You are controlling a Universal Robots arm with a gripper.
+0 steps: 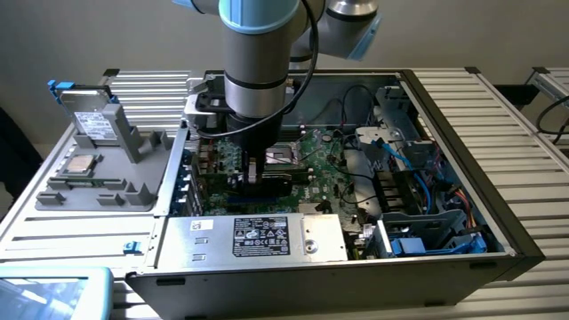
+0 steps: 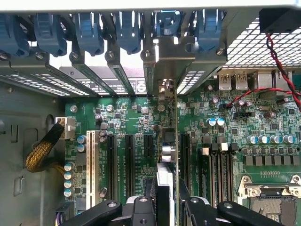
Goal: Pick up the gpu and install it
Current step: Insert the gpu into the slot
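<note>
The gpu point(image 2: 168, 141) shows edge-on in the wrist view, standing upright over the green motherboard point(image 2: 235, 141) among the black expansion slots point(image 2: 128, 160). Its silver end bracket point(image 2: 164, 61) lies against the case's rear slot openings. My gripper point(image 2: 167, 209) is shut on the card's near end, one black finger point(image 2: 141, 207) on each side of it. In the exterior view the gripper point(image 1: 252, 175) reaches down inside the open computer case, with the dark gpu point(image 1: 286, 179) held low over the motherboard point(image 1: 324, 167).
A silver power supply point(image 1: 258, 237) fills the case's near side. Drive cages with blue cables point(image 1: 418, 200) stand at the exterior view's right. A hard drive point(image 1: 93, 120) sits on a grey fixture point(image 1: 98, 180) outside the case. Blue slot latches point(image 2: 89, 28), a yellow cable bundle point(image 2: 42, 150) and the CPU socket point(image 2: 273, 202) surround the card.
</note>
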